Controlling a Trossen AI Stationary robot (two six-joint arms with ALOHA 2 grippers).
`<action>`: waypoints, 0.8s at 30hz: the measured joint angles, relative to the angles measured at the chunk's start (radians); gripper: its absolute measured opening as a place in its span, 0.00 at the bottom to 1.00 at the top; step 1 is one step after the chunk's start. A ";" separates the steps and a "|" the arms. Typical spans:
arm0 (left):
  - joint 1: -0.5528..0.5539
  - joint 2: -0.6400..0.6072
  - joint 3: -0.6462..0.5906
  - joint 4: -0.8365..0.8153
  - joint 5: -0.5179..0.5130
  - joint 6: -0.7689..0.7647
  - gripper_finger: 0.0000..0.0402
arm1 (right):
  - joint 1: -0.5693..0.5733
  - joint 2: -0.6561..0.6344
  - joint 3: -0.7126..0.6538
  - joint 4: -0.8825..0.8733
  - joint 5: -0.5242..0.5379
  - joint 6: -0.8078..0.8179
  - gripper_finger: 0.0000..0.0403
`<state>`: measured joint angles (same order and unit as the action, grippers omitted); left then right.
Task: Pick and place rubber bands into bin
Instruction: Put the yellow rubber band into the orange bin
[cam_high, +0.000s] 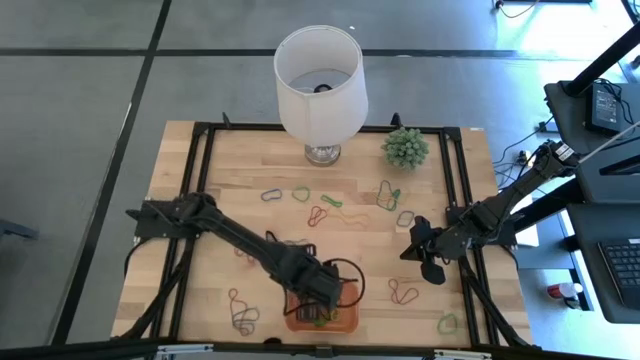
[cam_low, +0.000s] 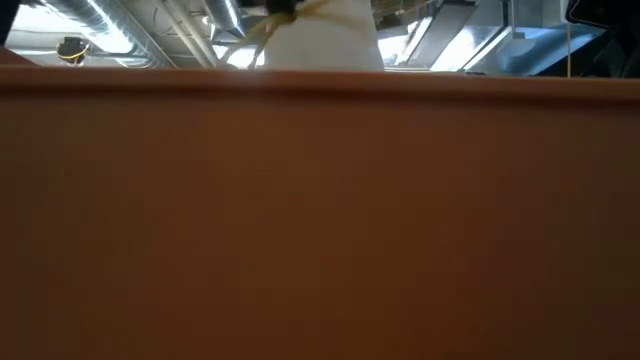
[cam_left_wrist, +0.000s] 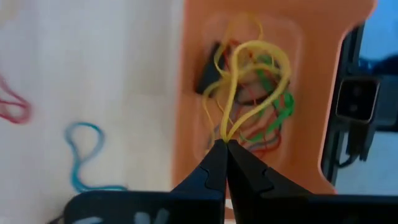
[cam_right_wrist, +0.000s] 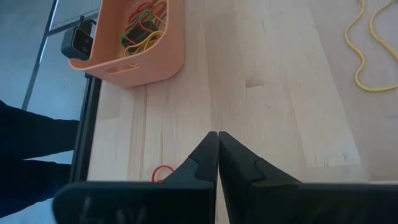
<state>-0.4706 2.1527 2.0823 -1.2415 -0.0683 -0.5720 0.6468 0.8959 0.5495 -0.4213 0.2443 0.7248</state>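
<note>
a pale wooden table with a black frame stands on a grey floor crossed by dark lines. a white lampshade on a glass base and a small green plant sit near its far edge. desks with a keyboard stand to one side, and bright ceiling pipes show overhead.

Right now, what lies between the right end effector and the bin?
In the right wrist view, only wooden tabletop and a red rubber band between the right end effector and the orange bin.
</note>
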 joint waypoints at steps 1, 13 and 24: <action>0.000 0.011 0.000 0.001 0.017 0.002 0.00 | 0.000 0.000 0.000 0.000 0.000 0.000 0.04; -0.001 0.147 0.000 -0.003 0.153 0.034 0.00 | 0.000 0.000 0.000 -0.002 0.000 -0.003 0.04; -0.005 0.176 0.000 0.011 0.164 -0.064 0.11 | 0.000 0.000 0.000 -0.003 0.000 -0.003 0.04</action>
<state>-0.4759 2.3291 2.0819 -1.2308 0.0960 -0.6361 0.6468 0.8963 0.5495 -0.4240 0.2440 0.7220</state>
